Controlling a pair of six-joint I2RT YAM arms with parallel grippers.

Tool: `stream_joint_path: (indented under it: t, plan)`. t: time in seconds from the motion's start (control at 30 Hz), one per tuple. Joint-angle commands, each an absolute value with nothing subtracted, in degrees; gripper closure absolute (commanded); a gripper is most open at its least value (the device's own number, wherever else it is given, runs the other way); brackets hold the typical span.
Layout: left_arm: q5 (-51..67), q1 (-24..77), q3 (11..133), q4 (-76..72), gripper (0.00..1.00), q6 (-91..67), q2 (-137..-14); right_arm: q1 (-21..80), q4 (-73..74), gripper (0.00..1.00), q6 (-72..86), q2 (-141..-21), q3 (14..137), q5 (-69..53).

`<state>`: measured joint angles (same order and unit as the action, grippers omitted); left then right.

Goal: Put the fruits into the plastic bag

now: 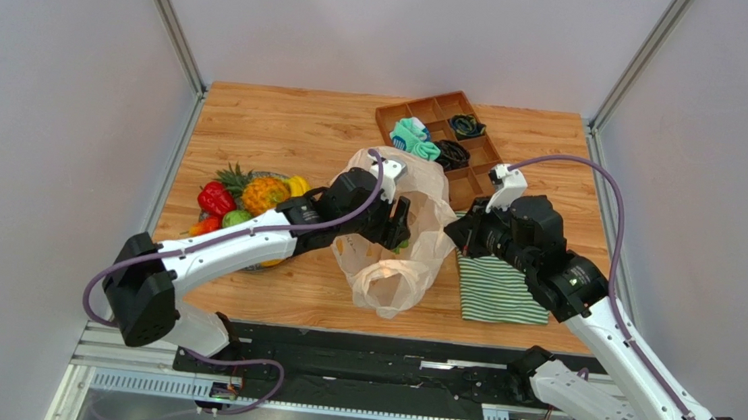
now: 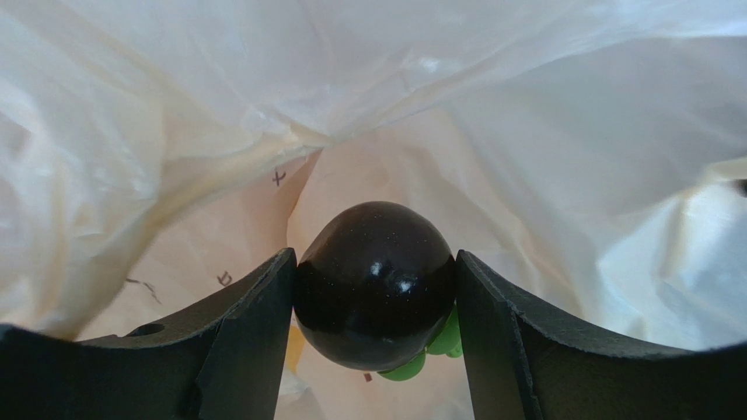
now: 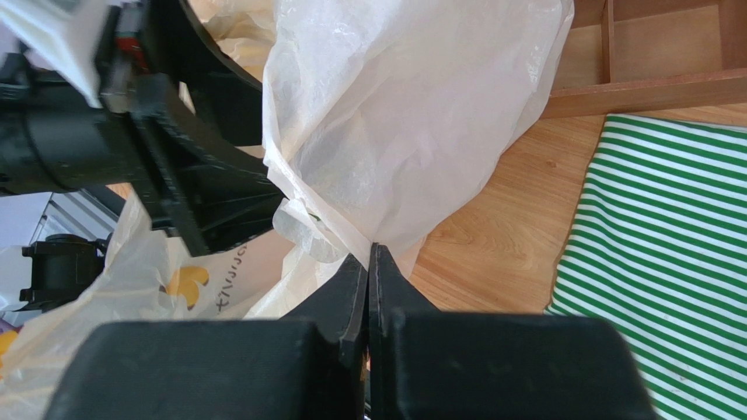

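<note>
We see left gripper (image 2: 374, 267) clamped on dark fruit (image 2: 368, 302) inside plastic bag (image 2: 526, 131). Right gripper (image 3: 369, 262) pinches its rim at 3 o'clock. Other fruits (image 1: 252, 197) sit at 9 o'clock.

The plastic bag (image 2: 526, 131) is seen as thin, crinkled, translucent film. The dark fruit (image 2: 374, 284) is smooth and highly glossy. The fingers (image 2: 237, 341) of the left gripper (image 2: 375, 280) are finished in matt black plastic. At four o'clock from the bag, a matt woven striped cloth (image 1: 498, 287) is laid on the grained wooden table (image 1: 284, 121).
</note>
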<state>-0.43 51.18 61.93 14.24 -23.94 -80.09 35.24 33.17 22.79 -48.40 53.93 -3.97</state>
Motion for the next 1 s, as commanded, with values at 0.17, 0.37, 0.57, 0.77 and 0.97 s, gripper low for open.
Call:
stream_joint_path:
  t: [0.17, 0.37, 0.57, 0.77, 0.97]
  plan:
    - [-2.2, 51.3, 63.9, 15.3, 0.15, -26.7, -83.5, 35.5, 31.6, 1.0, 23.4, -48.1, 55.8, -3.6]
    - [-1.8, 51.3, 63.6, 14.7, 0.06, -26.8, -83.1, 35.5, 31.6, 1.0, 23.6, -48.2, 55.7, -3.8]
    - [-0.4, 51.3, 62.2, 12.0, 0.06, -25.9, -81.5, 35.5, 31.6, 1.0, 23.5, -48.1, 55.5, -3.7]
    - [2.0, 51.3, 59.7, 7.9, 0.06, -22.8, -76.7, 35.4, 31.6, 1.0, 23.6, -47.9, 55.4, -3.6]
    - [18.9, 51.3, 55.1, -1.6, 0.05, -13.1, -66.9, 35.4, 31.8, 1.0, 23.6, -47.8, 55.3, -3.4]
